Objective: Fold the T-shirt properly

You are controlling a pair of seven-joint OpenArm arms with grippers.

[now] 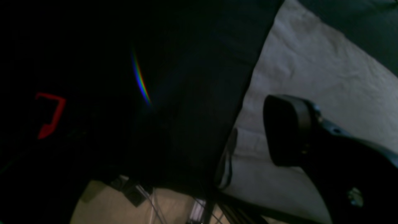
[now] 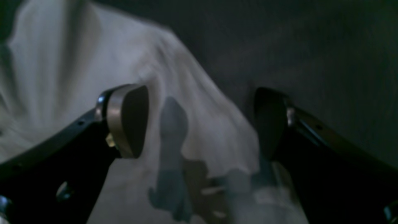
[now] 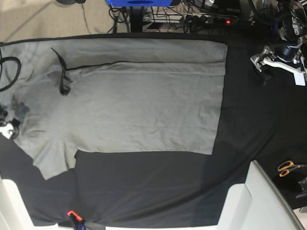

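Currently, the T-shirt [image 3: 144,105] is lying flat on the black table cloth [image 3: 158,187], with the right gripper [image 2: 200,123] hovering, fingers apart, to take the sleeve, and the left gripper [image 3: 268,60] waiting, also spread.

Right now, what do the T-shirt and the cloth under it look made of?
T-shirt: soft knit fabric, probably cotton, matte grey; it lies limp with fine wrinkles and a visible fold line. Table cloth: thin woven textile, matte black, lying flat; fibre unclear.

The base camera looks straight down from high up — far away. Both wrist cameras sit close, sharing the T-shirt [image 3: 144,105].
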